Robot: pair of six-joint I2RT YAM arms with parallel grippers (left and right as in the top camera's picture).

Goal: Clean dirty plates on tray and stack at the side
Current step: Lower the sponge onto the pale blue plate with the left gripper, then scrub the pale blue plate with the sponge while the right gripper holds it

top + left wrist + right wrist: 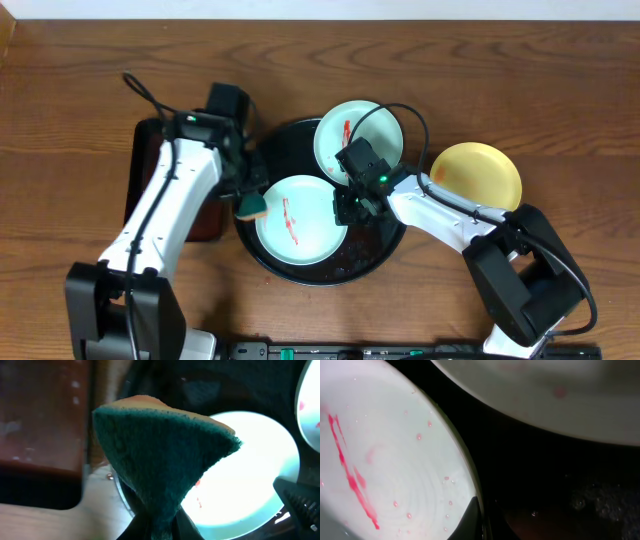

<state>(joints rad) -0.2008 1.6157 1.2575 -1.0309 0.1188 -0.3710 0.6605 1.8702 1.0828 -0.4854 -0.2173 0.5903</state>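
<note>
The round black tray [375, 245] holds two mint plates, each with a red sauce streak: a near one [300, 222] and a far one [358, 140]. The yellow plate [478, 175] lies on the table right of the tray and has an orange-red smear on its left side. My left gripper [250, 195] is shut on a green-and-yellow sponge [252, 207] at the near plate's left edge. In the left wrist view the sponge [160, 460] hangs over that plate [245, 475] from the jaws [160, 527]. My right gripper [347, 205] is shut on the near plate's right rim. The right wrist view shows its jaws [482, 517] on that plate [385, 460].
A smaller rectangular black tray [140, 170] lies left of the round tray, partly under my left arm, and shows in the left wrist view [40, 425]. The far plate [545, 395] lies close behind my right gripper. The tray floor [560, 485] is wet.
</note>
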